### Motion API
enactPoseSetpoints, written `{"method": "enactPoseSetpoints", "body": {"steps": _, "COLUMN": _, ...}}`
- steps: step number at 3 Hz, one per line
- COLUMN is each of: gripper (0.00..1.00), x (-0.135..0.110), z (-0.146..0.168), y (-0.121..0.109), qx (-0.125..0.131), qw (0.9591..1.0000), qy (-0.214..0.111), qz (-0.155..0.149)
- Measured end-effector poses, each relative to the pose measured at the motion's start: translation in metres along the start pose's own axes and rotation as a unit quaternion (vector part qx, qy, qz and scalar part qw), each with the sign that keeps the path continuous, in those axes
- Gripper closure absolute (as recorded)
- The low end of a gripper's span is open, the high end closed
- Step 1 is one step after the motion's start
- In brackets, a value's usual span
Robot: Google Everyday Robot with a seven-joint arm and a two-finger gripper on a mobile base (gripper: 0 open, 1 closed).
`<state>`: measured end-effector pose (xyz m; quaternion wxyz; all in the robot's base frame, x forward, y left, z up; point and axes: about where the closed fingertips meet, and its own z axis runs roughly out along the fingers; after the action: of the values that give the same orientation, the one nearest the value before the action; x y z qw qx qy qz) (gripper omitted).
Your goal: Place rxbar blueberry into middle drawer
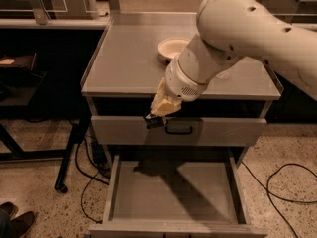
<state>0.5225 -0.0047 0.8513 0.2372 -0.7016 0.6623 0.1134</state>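
My gripper (157, 114) hangs from the big white arm in front of the cabinet, just left of the dark wire handle (179, 131) on the closed drawer front. It is shut on the rxbar blueberry (154, 122), a small dark bar sticking out below the fingertips. The middle drawer (208, 200) is pulled out below, a wide shallow grey box with a bare floor. The bar is held well above the drawer's back left part, level with the closed drawer front.
A pale bowl (170, 48) sits on the grey cabinet top (129, 58), partly behind the arm. Cables (277, 182) lie on the speckled floor at the right. A black stand leg (69, 152) and shoes (15, 222) are at the left.
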Motion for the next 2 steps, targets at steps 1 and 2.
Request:
{"method": "enactPoseSetpoints", "body": {"steps": 1, "gripper": 1.00, "x": 0.015, "z": 0.025, "y": 0.024, "qx": -0.022, "qw": 0.9995, "qy": 0.000, "qz": 0.022}}
{"method": "enactPoseSetpoints", "body": {"steps": 2, "gripper": 1.00, "x": 0.025, "z": 0.047, "y": 0.043, "qx": -0.042, "qw": 0.9981, "qy": -0.013, "qz": 0.044}}
